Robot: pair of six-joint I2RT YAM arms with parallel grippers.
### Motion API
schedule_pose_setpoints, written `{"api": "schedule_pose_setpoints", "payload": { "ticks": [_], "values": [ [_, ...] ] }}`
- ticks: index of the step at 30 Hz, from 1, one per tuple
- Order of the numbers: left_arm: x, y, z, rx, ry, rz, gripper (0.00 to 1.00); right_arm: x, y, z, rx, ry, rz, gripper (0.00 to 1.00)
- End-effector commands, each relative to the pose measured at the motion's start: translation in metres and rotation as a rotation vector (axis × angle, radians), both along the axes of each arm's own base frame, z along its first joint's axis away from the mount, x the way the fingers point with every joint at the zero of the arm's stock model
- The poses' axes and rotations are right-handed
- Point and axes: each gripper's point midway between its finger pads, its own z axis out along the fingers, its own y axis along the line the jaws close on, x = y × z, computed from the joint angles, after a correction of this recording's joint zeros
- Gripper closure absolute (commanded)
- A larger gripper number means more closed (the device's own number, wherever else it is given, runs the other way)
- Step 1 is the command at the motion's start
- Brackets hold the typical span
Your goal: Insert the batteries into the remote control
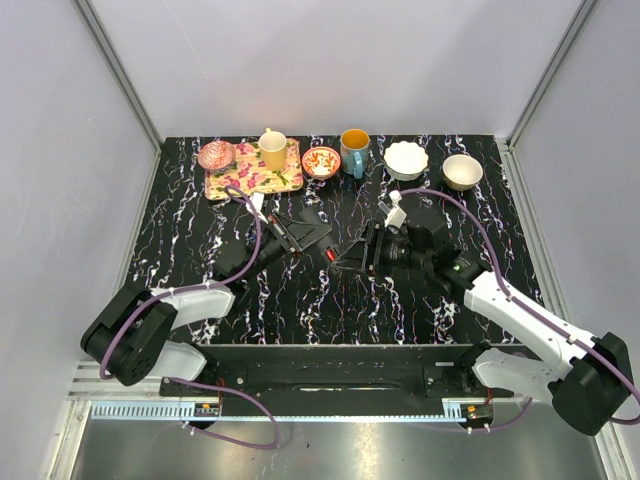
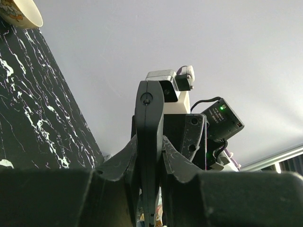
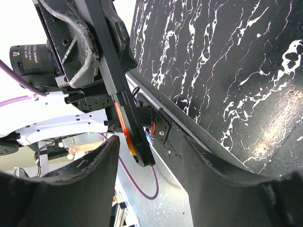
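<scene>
While left gripper (image 2: 149,147) clamps remote control (image 2: 149,111), right gripper (image 3: 149,153) spread facing it; bowls (image 1: 406,160), cups (image 1: 354,150) behind.

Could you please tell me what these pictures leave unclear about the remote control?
- Left wrist: the bottom edge cuts off the lower end of the remote control.
- Top view: it is tiny against the dark tabletop.
- Right wrist: its upper end is cut by the top edge.
- Batteries: seen only in part.
</scene>
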Motion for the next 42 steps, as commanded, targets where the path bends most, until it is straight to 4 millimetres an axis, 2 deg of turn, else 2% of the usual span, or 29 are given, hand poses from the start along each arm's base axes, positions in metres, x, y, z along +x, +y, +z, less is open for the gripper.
{"api": "schedule_pose_setpoints", "payload": {
  "ticks": [1,27,34,37,38,41,42],
  "values": [
    [-0.010,0.004,0.026,-0.079,-0.103,-0.025,1.00,0.005,-0.004,0.021,0.041,-0.080,-0.012,0.42],
    [-0.014,0.003,0.034,-0.107,-0.118,-0.057,1.00,0.004,0.007,0.009,0.068,-0.041,0.054,0.71],
    [-0.015,0.003,0.035,-0.110,-0.121,-0.060,1.00,0.005,0.009,0.005,0.065,-0.026,0.057,0.81],
    [-0.015,0.002,0.036,-0.109,-0.122,-0.064,1.00,0.006,0.009,0.003,0.057,-0.024,0.060,0.92],
    [-0.015,0.002,0.037,-0.110,-0.123,-0.063,1.00,0.007,0.009,0.001,0.045,-0.017,0.055,0.99],
    [-0.015,0.000,0.036,-0.101,-0.126,-0.067,1.00,0.008,0.006,-0.010,-0.008,0.007,0.048,1.00],
    [-0.015,-0.001,0.036,-0.095,-0.123,-0.069,1.00,0.009,0.006,-0.008,-0.015,-0.004,0.053,1.00]
  ]
}}
